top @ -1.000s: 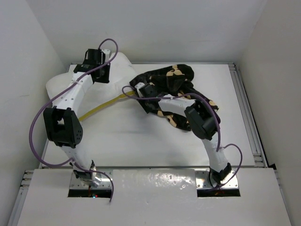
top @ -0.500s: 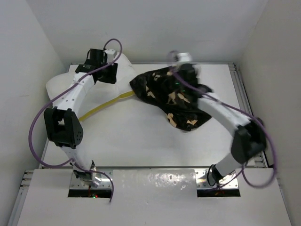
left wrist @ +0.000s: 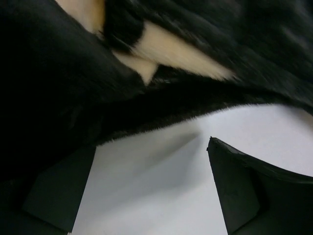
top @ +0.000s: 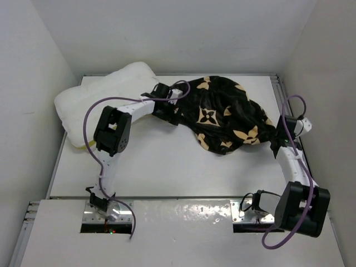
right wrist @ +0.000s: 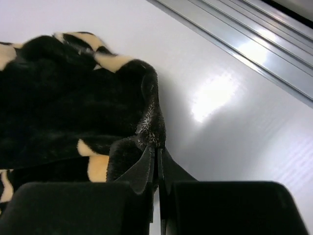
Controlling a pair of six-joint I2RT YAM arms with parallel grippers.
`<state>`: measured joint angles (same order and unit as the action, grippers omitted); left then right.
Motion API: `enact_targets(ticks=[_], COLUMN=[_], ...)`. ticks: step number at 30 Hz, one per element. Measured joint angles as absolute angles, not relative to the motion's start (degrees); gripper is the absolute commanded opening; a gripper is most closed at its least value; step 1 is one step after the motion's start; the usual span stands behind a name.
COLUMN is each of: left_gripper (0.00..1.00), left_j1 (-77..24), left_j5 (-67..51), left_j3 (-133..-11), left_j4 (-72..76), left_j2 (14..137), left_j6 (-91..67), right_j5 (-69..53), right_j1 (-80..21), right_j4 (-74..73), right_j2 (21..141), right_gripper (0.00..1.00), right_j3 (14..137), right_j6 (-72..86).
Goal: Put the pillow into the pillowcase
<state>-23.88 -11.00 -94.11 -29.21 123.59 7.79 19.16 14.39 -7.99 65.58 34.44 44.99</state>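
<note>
From the right wrist: right gripper [right wrist: 157, 159] pressed together on a black furry corner of the pillowcase [right wrist: 68, 93], fabric nipped right at the tips. From overhead, only cloth drawn out toward that wrist, the pinch itself too small to read.

From the left wrist: left gripper [left wrist: 146, 191] spread wide, both fingers [left wrist: 244, 196] bare, nothing between them but white table [left wrist: 161, 166]. Pillowcase edge just beyond the tips, hanging over them, contact unclear.

Overhead again: pillowcase heaped mid-table toward the right, tan flowers up, stretched between the two grippers, the left one at its left edge and the right one at its right end. Pillow [top: 105, 94] wholly outside the case, at the far left corner of the table, behind the left arm, apart from both grippers.

White glossy table, metal rail [right wrist: 244, 46] along its right side, plain pale walls [top: 178, 33] close on three sides.
</note>
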Motion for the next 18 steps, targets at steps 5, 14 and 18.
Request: enact_targets(ticks=[5,14,18], left_gripper=[1.0,0.68,0.0], left_j1=[-24.4,-26.7,-27.3], left_j5=[-11.4,-14.4,-14.9], left_j3=[-99.2,-108.8,-111.4], left_j4=[-23.4,-16.8,-18.0], left_j2=[127.7,137.3,139.4], left_j6=[4.2,-1.4,-1.9], right_j5=[14.8,8.6,5.3], right_j1=[18.7,24.6,28.1], right_j4=[-9.5,-11.6,-13.1], right_j2=[63.8,57.7,56.6], right_gripper=[0.0,0.0,0.0], right_j3=[33.6,34.2,36.9], right_j6=[44.5,37.5,35.5])
